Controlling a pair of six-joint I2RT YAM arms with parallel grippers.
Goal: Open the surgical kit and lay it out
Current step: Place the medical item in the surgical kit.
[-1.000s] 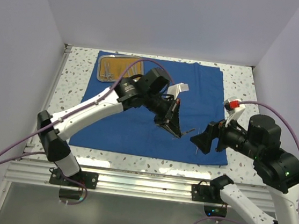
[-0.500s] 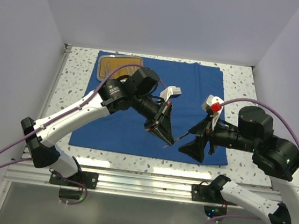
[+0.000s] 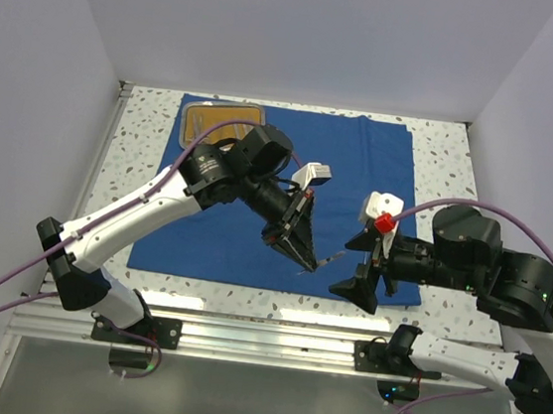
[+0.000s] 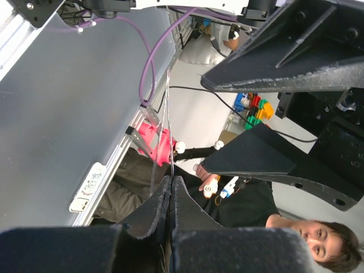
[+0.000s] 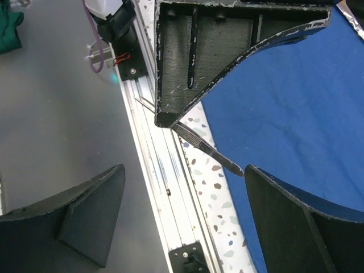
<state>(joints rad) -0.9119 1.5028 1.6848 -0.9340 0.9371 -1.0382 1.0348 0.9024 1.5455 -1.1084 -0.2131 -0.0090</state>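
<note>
The royal-blue cloth [image 3: 361, 167] lies spread flat on the table. The steel tray with orange-brown base [image 3: 217, 118] sits on its far left corner, partly hidden behind my left arm. My left gripper [image 3: 305, 260] is shut on a thin silver instrument with a ribbed grip [image 3: 328, 261], held above the cloth's near edge. The instrument shows as a thin line in the left wrist view [image 4: 169, 131], above my shut left gripper [image 4: 170, 181]. My right gripper [image 3: 357, 265] is open, with its jaws on either side of the instrument's free end [image 5: 210, 151]. In the right wrist view my right gripper [image 5: 183, 168] is wide open.
The speckled tabletop [image 3: 443, 151] shows around the cloth. An aluminium rail [image 3: 271, 341] runs along the near table edge. White walls close in the left, back and right sides.
Both grippers have risen a little higher above the cloth and come toward the near edge. The right gripper has swung left, so its open jaws now flank the tip of the instrument held by the left gripper.
</note>
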